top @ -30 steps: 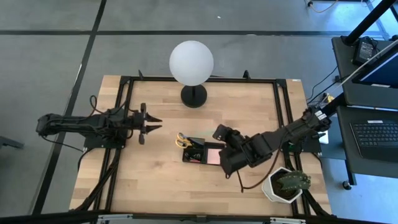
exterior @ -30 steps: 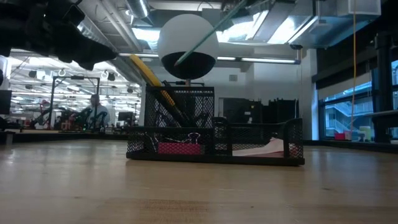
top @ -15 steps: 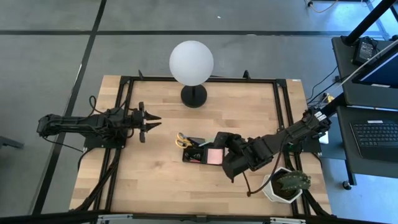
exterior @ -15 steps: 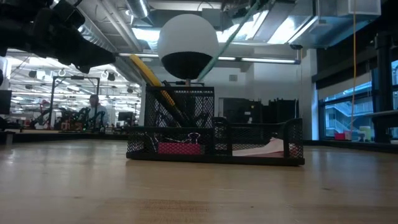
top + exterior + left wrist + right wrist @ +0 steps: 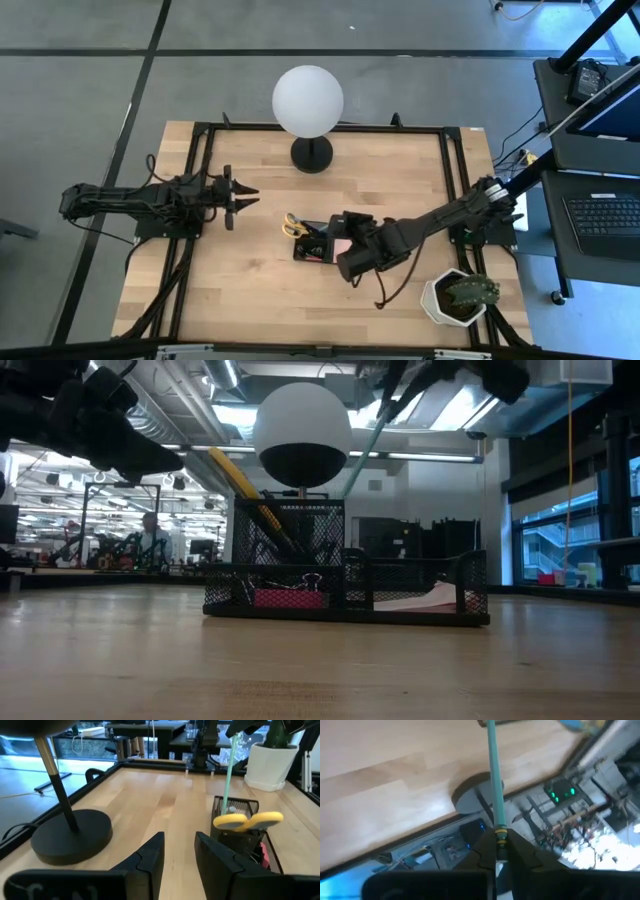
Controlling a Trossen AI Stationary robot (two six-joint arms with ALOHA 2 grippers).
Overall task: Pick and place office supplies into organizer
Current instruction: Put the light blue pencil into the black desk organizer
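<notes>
The black mesh organizer (image 5: 322, 243) stands mid-table, with a tall pen cup (image 5: 289, 535) at its left end. Yellow-handled scissors (image 5: 290, 224) stand in the cup, handles up (image 5: 247, 820). A pink pad (image 5: 288, 598) lies in the low tray. My right gripper (image 5: 496, 851) hangs over the organizer (image 5: 340, 235), shut on a thin green stick (image 5: 228, 772). The stick's lower end reaches the cup's mouth (image 5: 224, 809). My left gripper (image 5: 179, 852) is open and empty above the table's left part (image 5: 240, 200). My right gripper pinches the green stick between its two fingers near the upper end, by the gold band (image 5: 499, 833). The stick runs straight out from between the fingertips, along the fingers. The fingers point down and slant. The stick hangs tilted (image 5: 375, 425), lower end at the pen cup.
A white globe lamp (image 5: 308, 98) on a black round base (image 5: 312, 154) stands at the table's far side. A potted plant (image 5: 460, 296) in a white pot stands at the near right corner. Black frame rails (image 5: 452, 170) edge the table. A person (image 5: 150, 535) shows far behind.
My right gripper has moved toward the table's left edge, over the organizer, carrying the green stick. The stick has tipped from a shallow slant to a steeper one, and its lower end has come to the pen cup.
</notes>
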